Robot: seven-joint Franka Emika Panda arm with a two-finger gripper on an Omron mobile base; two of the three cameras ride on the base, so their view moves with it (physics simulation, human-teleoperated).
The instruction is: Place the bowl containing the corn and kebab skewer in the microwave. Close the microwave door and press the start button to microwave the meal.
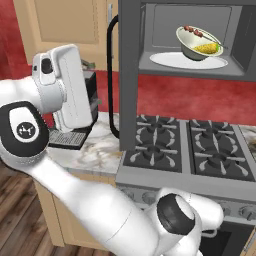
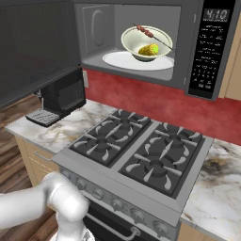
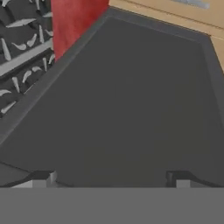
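Note:
The pale bowl sits tilted on the white round plate inside the open microwave. In the bowl lie the yellow corn and the kebab skewer. The microwave door stands swung out to the left, its black handle on the outer side. My gripper is open and empty, pointing straight at the door's dark outer face from close by. My white hand hangs left of the door.
A gas stove lies below the microwave. A black coffee machine stands on the marble counter just behind my hand. A red backsplash runs along the wall, and wooden cabinets stand at upper left.

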